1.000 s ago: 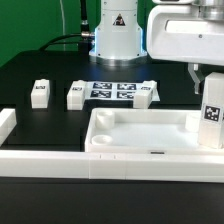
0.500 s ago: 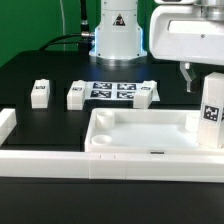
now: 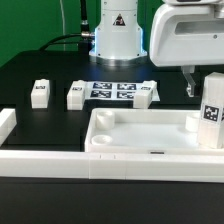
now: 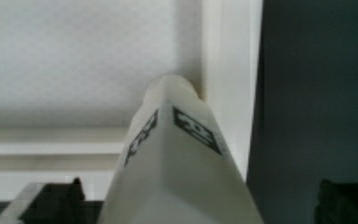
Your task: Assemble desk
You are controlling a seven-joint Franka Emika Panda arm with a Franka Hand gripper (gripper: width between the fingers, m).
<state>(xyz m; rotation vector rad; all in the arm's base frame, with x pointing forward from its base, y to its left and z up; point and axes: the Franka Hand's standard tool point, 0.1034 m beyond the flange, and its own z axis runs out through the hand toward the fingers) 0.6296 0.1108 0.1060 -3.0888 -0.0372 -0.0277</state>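
Note:
The white tabletop point(image 3: 140, 130) lies rim-up at the front of the exterior view. One white square-post leg point(image 3: 212, 108) stands upright in its corner at the exterior view's right, tag facing the camera. My gripper point(image 3: 204, 86) hovers just over that leg's top, open, with one dark finger point(image 3: 190, 86) showing beside it. In the wrist view the leg point(image 4: 179, 150) rises between the two fingertips point(image 4: 55, 203), which stand wide apart and clear of it. Three more legs point(image 3: 40, 93), point(image 3: 76, 95), point(image 3: 148, 93) rest on the black table behind.
The marker board point(image 3: 112, 90) lies between the two nearer loose legs. Low white border rails run along the front point(image 3: 50, 161) and the exterior view's left point(image 3: 7, 122). The arm's white base point(image 3: 117, 35) stands at the back.
The gripper has kept its height and shifted slightly toward the exterior view's right. The upright leg stays where it stood in the tabletop corner.

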